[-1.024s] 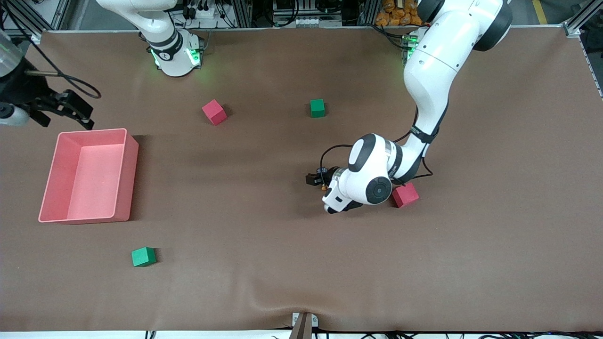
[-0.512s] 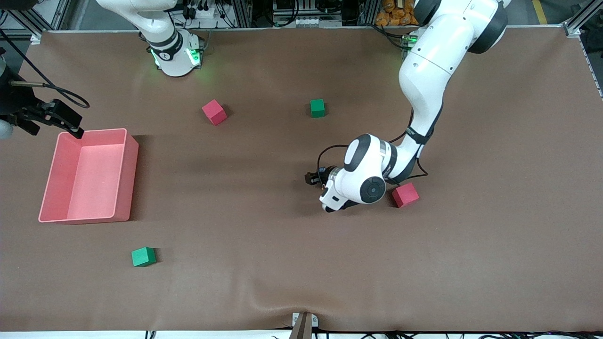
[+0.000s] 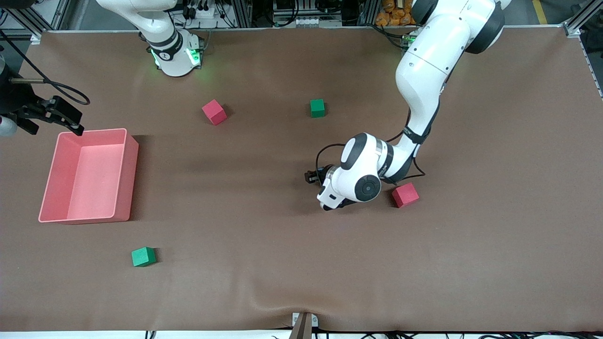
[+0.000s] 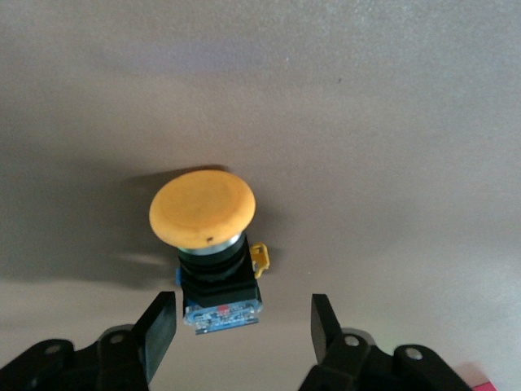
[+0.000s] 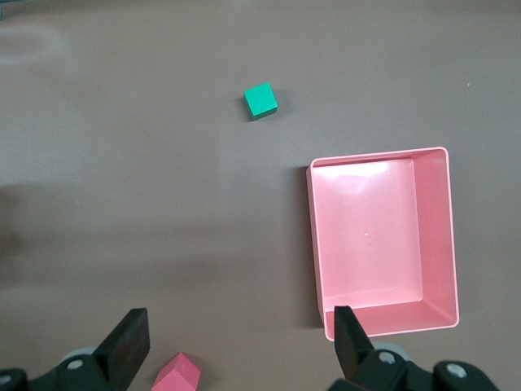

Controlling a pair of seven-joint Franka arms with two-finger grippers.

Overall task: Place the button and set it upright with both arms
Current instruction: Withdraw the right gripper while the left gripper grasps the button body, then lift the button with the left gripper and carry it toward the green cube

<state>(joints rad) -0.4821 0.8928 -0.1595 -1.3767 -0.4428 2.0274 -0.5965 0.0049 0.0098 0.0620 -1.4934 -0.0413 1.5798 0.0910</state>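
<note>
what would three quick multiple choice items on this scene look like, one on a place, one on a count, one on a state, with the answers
1. Where is the left gripper?
A. over the pink bin
B. down at the button
C. at a green cube

2. How many green cubes lie on the table?
A. one
B. two
C. four

3. How do the left gripper's fingers stand?
A. apart, clear of the button
C. clamped on the cap
B. shut on a cube

Answers:
1 B: the button lies between its fingers in the left wrist view.
2 B: one green cube toward the bases, another green cube nearer the front camera than the pink bin.
3 A: gaps show on both sides of the button's body.
</note>
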